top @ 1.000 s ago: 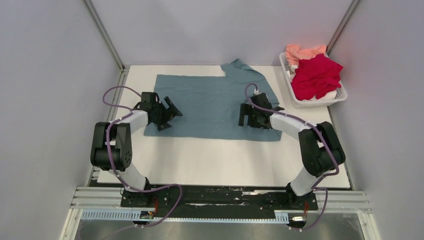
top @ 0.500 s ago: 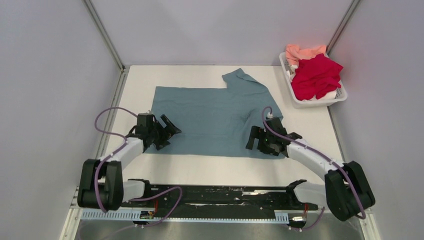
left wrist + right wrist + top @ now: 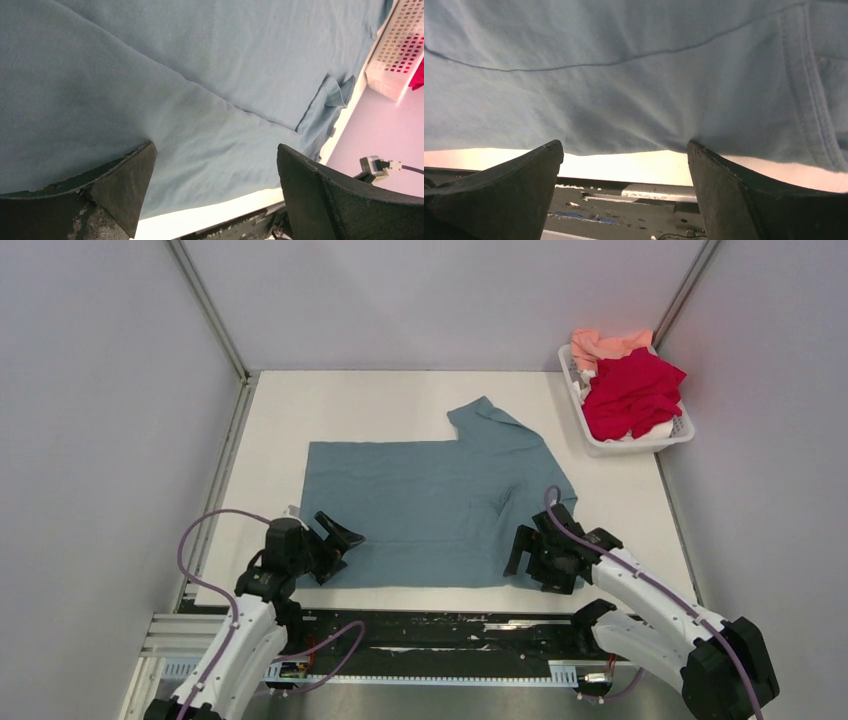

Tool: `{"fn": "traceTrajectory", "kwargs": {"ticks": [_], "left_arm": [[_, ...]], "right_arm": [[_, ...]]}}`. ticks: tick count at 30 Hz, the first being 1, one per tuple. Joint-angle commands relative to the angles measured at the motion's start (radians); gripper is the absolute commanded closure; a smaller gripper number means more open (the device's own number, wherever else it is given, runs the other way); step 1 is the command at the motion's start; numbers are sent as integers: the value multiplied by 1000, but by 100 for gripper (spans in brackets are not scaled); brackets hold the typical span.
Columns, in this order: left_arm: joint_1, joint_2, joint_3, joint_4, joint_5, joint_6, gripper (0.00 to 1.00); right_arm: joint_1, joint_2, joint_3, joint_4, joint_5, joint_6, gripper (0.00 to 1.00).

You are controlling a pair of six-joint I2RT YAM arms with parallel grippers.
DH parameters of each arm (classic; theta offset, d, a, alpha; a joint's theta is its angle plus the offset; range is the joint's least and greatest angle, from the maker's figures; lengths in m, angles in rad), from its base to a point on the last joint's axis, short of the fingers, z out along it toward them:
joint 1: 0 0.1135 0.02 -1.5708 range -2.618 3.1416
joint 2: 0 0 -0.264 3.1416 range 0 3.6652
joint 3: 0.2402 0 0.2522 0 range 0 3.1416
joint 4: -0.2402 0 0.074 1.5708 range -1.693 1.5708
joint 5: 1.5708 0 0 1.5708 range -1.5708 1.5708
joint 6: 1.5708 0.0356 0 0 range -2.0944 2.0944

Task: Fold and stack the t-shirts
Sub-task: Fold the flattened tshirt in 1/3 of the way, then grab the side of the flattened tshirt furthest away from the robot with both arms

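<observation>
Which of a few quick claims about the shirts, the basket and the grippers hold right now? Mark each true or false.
1. The teal-blue t-shirt lies spread out on the table. True.
2. The red t-shirt lies on the table beside the teal one. False: it is heaped in the white basket at the far right.
3. The left gripper and the right gripper both stand open. True.
4. The salmon-pink t-shirt is folded on top of the teal-blue one. False: it is in the basket, behind the red one.
5. The right gripper is over the basket. False: it is at the teal-blue t-shirt's near edge, by its right corner.
</observation>
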Motion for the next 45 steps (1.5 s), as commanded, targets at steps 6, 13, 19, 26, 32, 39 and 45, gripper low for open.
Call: {"fn": "traceTrajectory", "kwargs": {"ticks": [6, 13, 19, 26, 32, 39, 45], "left_arm": [[-11, -96, -13, -405, 7, -54, 0], [-11, -81, 43, -434, -4, -7, 0], [-11, -72, 163, -366, -22, 66, 0], [-9, 117, 407, -269, -222, 172, 0], [67, 483, 667, -219, -371, 289, 0], [296, 873, 884, -92, -282, 362, 0], [348, 1142, 1102, -118, -263, 432, 0]], "right_arm": [[5, -74, 11, -136, 88, 111, 0], [6, -111, 6, -173, 66, 124, 0], [13, -177, 122, -121, 92, 48, 0], [14, -146, 284, 201, 222, -92, 0], [6, 268, 561, 443, 330, -336, 0], [-57, 886, 1123, 441, 390, -547, 0], [-70, 1342, 1533, 428, 474, -756, 0]]}}
